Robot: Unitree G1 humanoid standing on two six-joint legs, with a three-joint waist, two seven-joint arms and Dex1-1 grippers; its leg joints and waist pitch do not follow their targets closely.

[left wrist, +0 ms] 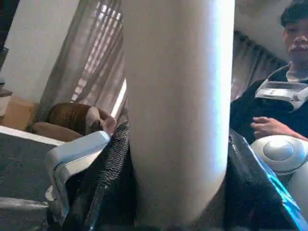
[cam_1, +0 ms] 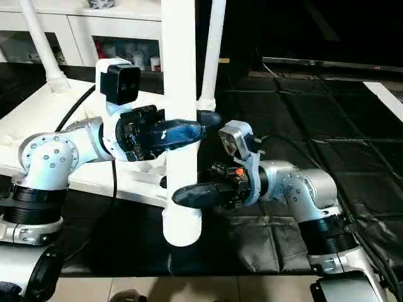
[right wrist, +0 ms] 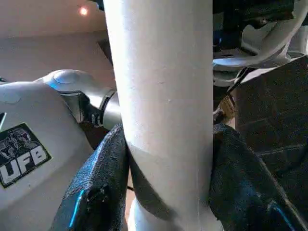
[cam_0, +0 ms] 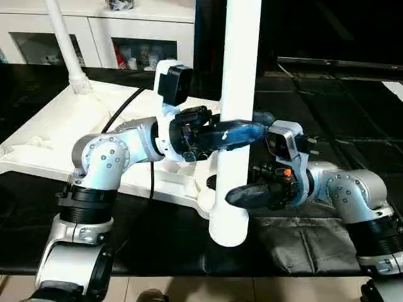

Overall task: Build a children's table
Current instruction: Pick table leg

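Note:
The children's table lies upside down on a black mat, its white ribbed top [cam_0: 50,132] to my left. One white leg [cam_0: 236,75] is held upright in the air by the top's near corner [cam_0: 228,233]; its lower end is free. My left gripper [cam_0: 242,132] is shut on this leg from the left, its black fingers [left wrist: 110,168] pressed against both sides. Lower down, my right gripper [cam_0: 230,189] is shut on the same leg from the right, with its pads [right wrist: 110,163] touching it. Two more legs [cam_1: 38,38] [cam_1: 213,50] stand upright in far corners.
A white glass-door cabinet [cam_0: 145,38] runs along the back. The black mat [cam_0: 327,100] stretches to the right and far side. A black cable [cam_0: 151,182] hangs over the top beside my left arm. A seated person [left wrist: 284,96] appears beyond the leg in the left wrist view.

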